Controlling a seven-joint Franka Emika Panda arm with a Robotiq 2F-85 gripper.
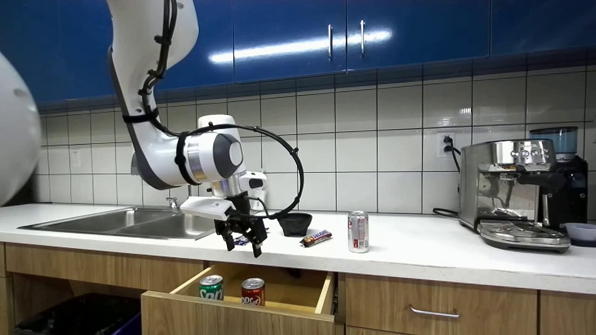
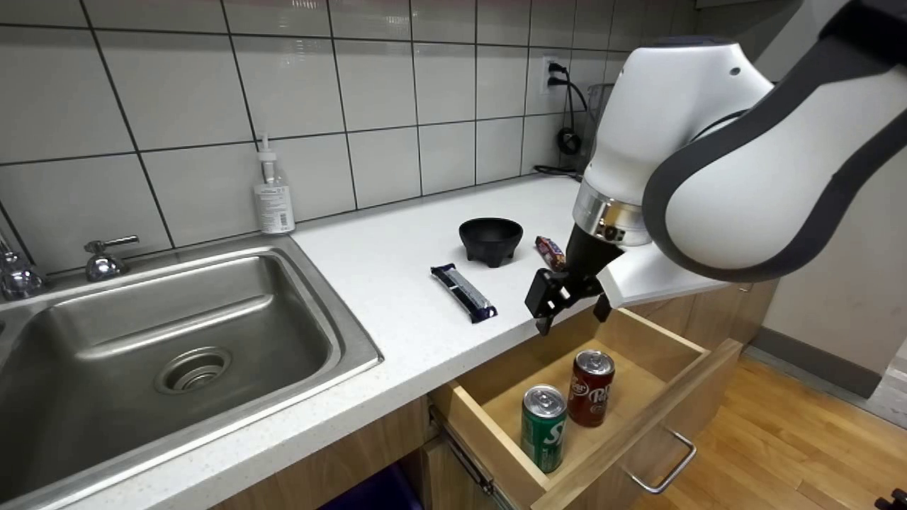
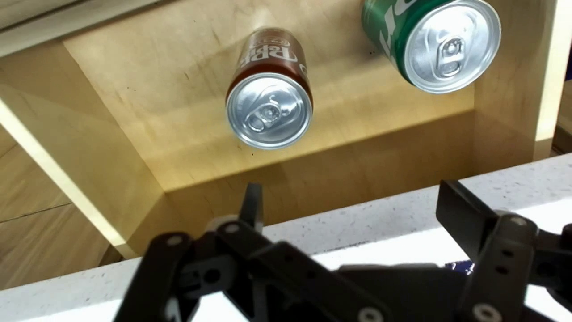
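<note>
Two cans, the Dr Pepper can and the Sprite can, are carried upright by the open drawer: the former is set near the drawer's middle, the latter close to its front corner toward the sink. The gripper is suspended over the front edge of the counter, jaws spread wide; both cans are seen below and apart from them, nearer the drawer's front edge.

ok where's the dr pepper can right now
In both exterior views, the Dr Pepper can stands upright in the open drawer, just right of the green Sprite can; in the wrist view, it shows left of that can.
</note>
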